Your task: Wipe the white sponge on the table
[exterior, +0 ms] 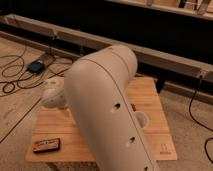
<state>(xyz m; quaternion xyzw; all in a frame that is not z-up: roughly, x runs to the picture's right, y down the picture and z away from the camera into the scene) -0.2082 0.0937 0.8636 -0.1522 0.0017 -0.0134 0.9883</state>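
Note:
The table (150, 97) has a light wooden plank top and stands in the middle of the camera view. My big white arm link (107, 110) rises across it and covers most of the top. A rounded white part of my gripper sits over the table's left edge. My gripper is partly hidden from this view. The white sponge is hidden as well.
A white paper cup (142, 119) peeks out beside the arm, with a small brown item (133, 106) just behind it. A dark flat packet (46, 145) lies at the table's front left corner. Cables and a black box (36, 66) lie on the floor left; a dark rail (165, 55) runs behind.

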